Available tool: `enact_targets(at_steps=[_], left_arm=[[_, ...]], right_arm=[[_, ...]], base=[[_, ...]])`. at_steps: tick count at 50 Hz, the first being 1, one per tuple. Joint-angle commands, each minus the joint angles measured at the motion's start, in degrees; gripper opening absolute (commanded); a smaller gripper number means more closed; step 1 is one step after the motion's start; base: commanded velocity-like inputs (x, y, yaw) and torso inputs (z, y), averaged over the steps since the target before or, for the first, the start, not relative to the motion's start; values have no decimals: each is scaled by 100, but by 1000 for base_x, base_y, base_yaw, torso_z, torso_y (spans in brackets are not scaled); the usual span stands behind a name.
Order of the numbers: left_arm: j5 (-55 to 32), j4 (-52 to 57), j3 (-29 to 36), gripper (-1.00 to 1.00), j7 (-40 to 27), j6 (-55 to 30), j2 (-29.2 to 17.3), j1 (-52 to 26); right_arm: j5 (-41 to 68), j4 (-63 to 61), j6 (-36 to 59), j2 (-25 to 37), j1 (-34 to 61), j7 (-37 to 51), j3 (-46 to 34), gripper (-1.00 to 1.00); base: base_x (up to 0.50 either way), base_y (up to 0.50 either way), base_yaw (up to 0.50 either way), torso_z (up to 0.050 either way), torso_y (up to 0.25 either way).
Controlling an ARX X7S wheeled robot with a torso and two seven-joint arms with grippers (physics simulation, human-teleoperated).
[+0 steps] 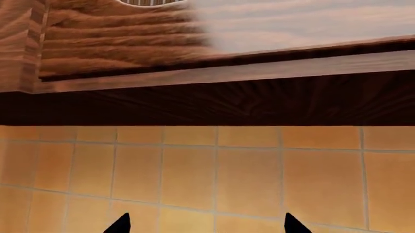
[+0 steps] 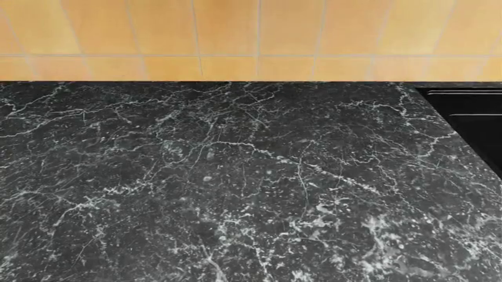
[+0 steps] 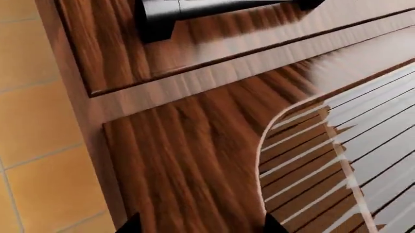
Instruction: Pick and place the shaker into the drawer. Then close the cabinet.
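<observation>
No legible writing: bare marble countertop point(image 2: 235, 188), ribbed wooden cabinet point(image 3: 194, 160).

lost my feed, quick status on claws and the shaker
Left claw open, empty, facing tiled wall. Right claw open, empty, at wooden cabinet front. Shaker not in view. Countertop bare in head view.

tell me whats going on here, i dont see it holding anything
Nothing is being handled right now. The head view shows only a black marble counter against an orange tiled wall, with no shaker or arm in sight. Both wrist cameras look at reddish-brown wood cabinetry; the right one sees a black handle and a ribbed panel. The left gripper and right gripper show only their fingertips, spread apart with nothing between them.
</observation>
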Motion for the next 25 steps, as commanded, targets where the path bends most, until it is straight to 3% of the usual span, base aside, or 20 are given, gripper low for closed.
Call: enact_targets(at_steps=[1,9,14,18,21,23,25], left_arm=[[61,58,97,100,5,-205,74,-109],[74,121,101,100,-12,-280,56,-103],[48,201,91,100,19,-352,-91,-109],[24,272,86,100,12,-379,-246,-89],[21,345,96,100,-36,-405,-310,-65],[28,406,117,100,-79,-426,-338,-35],[32,453,123,100,-111,-470,-350,-32]], right_arm=[[-1516,2516,812,1424,-171,303,-51,100],[-1443,3024,805,2036,-581,373,245,100],[-1437,3582,609,2239,-487,697,889,100],[-1587,4749,98,2259,-213,696,1032,100],[-1814,6322,-588,1910,115,702,1124,100],[-2928,7456,-1047,1453,146,373,1894,100],[-3823,7744,-1502,1246,146,143,2983,100]], base=[[0,0,0,0,0],[0,-1,-5,0,0],[2,-3,-7,0,0],[0,-3,-7,0,0],[4,-2,-6,0,0],[0,-3,-4,0,0],[5,-1,-2,0,0]])
